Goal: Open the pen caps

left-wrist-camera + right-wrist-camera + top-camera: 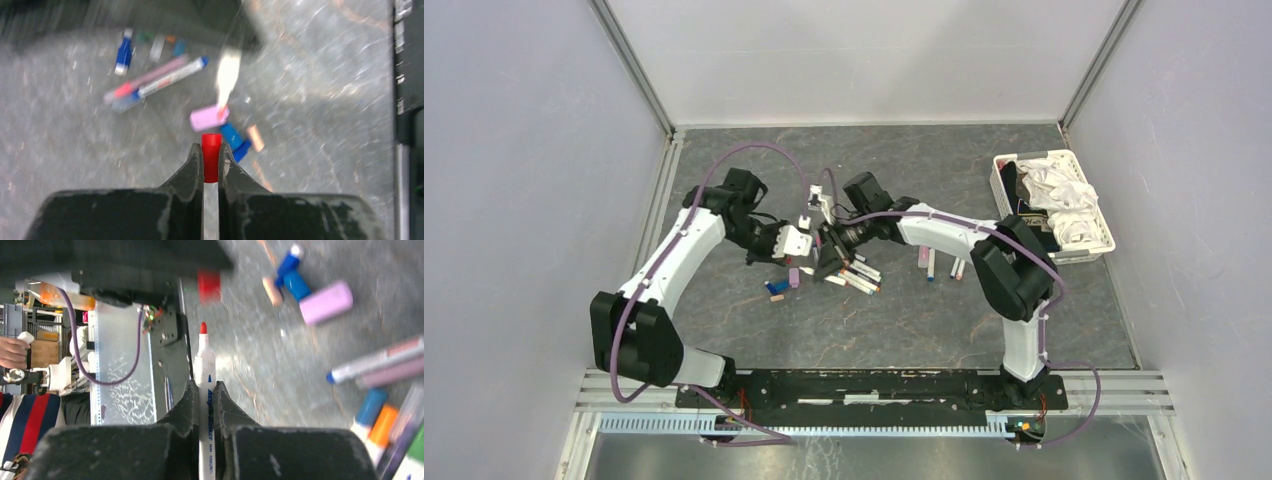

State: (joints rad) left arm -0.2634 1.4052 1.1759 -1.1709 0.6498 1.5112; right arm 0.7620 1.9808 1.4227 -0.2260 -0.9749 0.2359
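My left gripper [211, 150] is shut on a short red pen cap [211, 160] that sticks out past its fingertips. My right gripper [205, 387] is shut on a white pen barrel [206, 365] with a bare red tip. The red cap [208, 285] hangs blurred just beyond that tip, apart from it. In the top view the two grippers meet at mid-table, left [807, 243] and right [829, 252]. Loose caps lie on the table below: a pink one [209, 118], blue ones [234, 140] and a pale orange one [255, 138]. They also show in the right wrist view, pink [326, 302] and blue [292, 275].
A pile of several white pens [859, 275] lies just right of the grippers, and a few more pens [929, 263] lie further right. A white basket [1107, 235] of white cloth stands at the right wall. Grey walls close in the table on three sides.
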